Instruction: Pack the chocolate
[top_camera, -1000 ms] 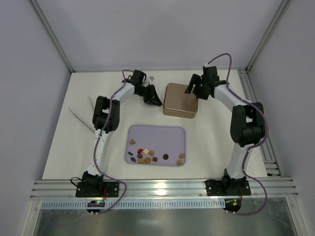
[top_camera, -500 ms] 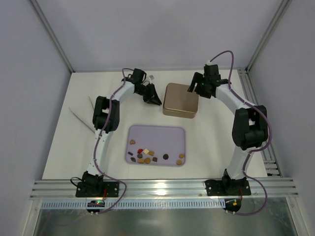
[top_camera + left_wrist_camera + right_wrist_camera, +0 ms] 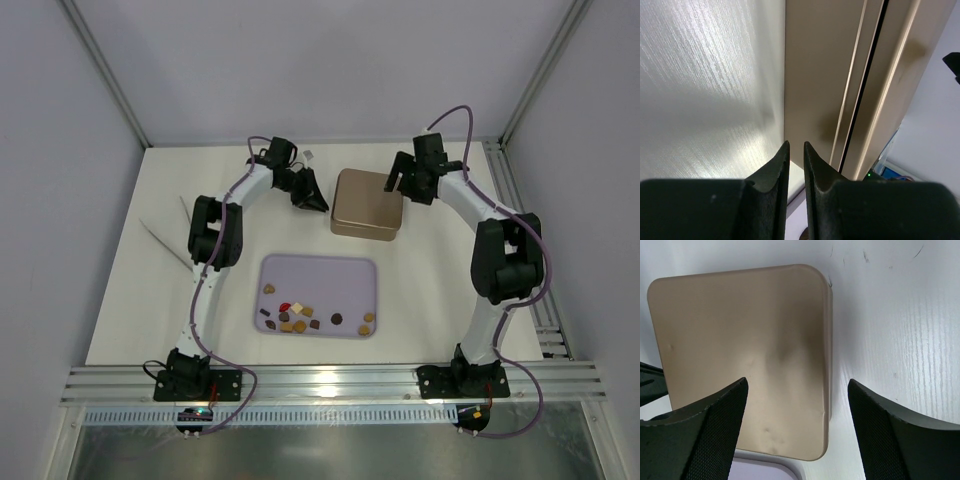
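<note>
White counter [image 3: 130, 290] from above: the chocolates [image 3: 300, 316] lie loose along the lower part of the lilac tray [image 3: 330, 275] at centre frame, none packed, while the gold box [image 3: 367, 203] above it sits lidded. Left wrist view: the left tool [image 3: 794, 150], fingers nearly pressed together, points at the box's side seam. Right wrist view: the right tool [image 3: 797, 385], spread wide, hangs over the lid, gripping nothing.
</note>
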Controlling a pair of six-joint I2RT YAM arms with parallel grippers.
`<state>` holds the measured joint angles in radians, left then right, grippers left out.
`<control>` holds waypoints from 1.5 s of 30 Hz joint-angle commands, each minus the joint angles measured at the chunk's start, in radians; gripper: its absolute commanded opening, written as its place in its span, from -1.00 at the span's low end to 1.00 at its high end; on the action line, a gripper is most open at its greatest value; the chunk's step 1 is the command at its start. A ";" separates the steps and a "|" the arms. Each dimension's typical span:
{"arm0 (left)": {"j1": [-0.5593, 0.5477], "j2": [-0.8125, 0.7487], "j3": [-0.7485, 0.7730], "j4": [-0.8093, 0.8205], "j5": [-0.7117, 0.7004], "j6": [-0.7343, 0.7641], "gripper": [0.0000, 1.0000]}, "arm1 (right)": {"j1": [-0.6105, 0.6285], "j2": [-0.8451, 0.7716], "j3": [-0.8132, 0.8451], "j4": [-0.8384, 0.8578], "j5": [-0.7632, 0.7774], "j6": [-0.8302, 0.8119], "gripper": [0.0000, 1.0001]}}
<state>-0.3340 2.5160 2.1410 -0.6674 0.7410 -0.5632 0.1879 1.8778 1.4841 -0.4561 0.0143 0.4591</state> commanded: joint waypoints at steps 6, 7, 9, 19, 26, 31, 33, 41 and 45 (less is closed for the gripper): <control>-0.010 -0.023 0.037 -0.020 0.003 0.025 -0.70 | -0.002 0.057 0.038 0.017 -0.065 0.029 0.64; -0.010 -0.022 0.037 -0.020 0.003 0.026 -0.70 | -0.002 0.058 0.038 0.020 -0.068 0.029 0.64; -0.011 -0.022 0.037 -0.021 0.004 0.025 -0.70 | -0.002 0.061 0.039 0.022 -0.073 0.030 0.64; -0.028 -0.013 0.054 -0.021 0.009 0.023 -0.71 | -0.001 0.076 0.050 0.028 -0.094 0.036 0.64; -0.037 0.001 0.079 -0.032 0.014 0.022 -0.71 | 0.010 0.089 0.065 0.028 -0.106 0.029 0.63; -0.040 0.007 0.085 -0.040 0.012 0.025 -0.71 | 0.022 0.092 0.073 0.028 -0.112 0.021 0.63; -0.040 0.007 0.085 -0.044 0.012 0.029 -0.71 | 0.027 0.092 0.076 0.027 -0.111 0.018 0.63; -0.051 0.017 0.097 -0.054 0.017 0.031 -0.70 | 0.071 0.113 0.117 -0.012 -0.060 -0.027 0.63; -0.056 0.024 0.103 -0.064 0.017 0.034 -0.70 | 0.085 0.136 0.131 -0.035 -0.054 -0.033 0.64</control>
<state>-0.3645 2.5263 2.1960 -0.7292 0.7315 -0.5377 0.2352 2.0029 1.5696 -0.4839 -0.0097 0.4335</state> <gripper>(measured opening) 0.148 0.817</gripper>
